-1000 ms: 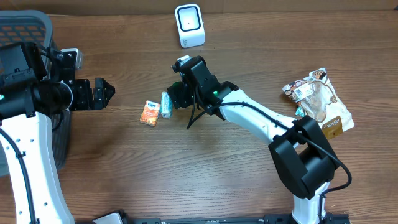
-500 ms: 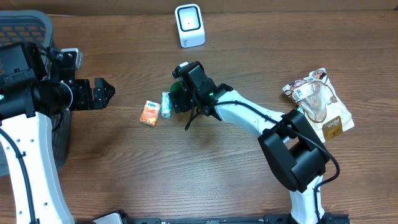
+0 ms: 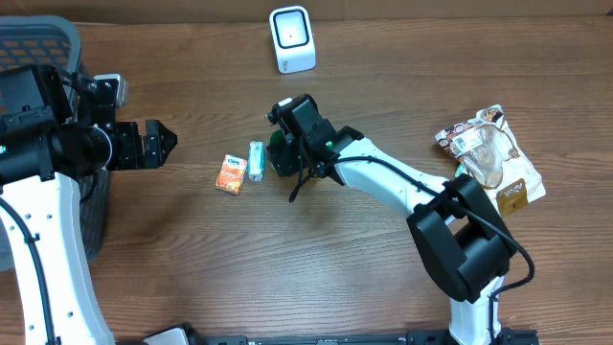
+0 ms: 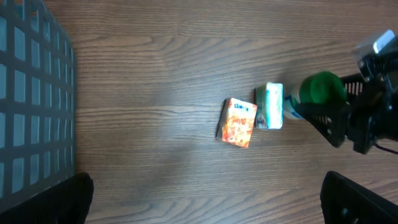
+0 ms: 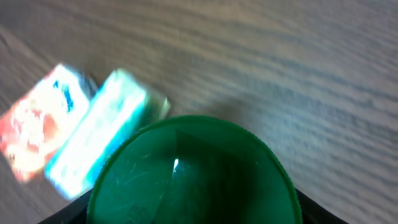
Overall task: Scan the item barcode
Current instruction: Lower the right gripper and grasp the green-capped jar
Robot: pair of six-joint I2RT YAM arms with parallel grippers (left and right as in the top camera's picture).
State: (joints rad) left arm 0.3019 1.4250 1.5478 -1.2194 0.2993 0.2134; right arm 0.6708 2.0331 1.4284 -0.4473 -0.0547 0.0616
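– Directly beneath the right end effector (image 3: 281, 153) sits a green-topped item (image 5: 189, 171); its round green top fills the lower part of the wrist view.

– Clamped on it?

– I cannot tell. That end effector is right down at the green top, but no view shows whether its fingers press on it or stand clear. The item looks to be resting on the surface (image 3: 383, 77), not raised.

– And just past it?

– A teal box (image 4: 271, 106) lies just beside the green top, on the side away from the arm. An orange carton (image 4: 237, 122) comes next, close against the box.

– Farther out?

– The left end effector (image 3: 161, 144) hangs well apart from all three, fingers spread wide and holding nothing, with a basket (image 3: 43, 43) behind it. The scanner (image 3: 291, 39) stands far off at the back of the surface. Some snack bags (image 3: 490, 158) lie well away on the arm's other side.

– So how far along?

– Early, by my reading. Nothing is lifted and nothing faces the scanner. A firm grip, the carry across, and turning the barcode toward the scanner all remain. I see no barcode on the item from here.
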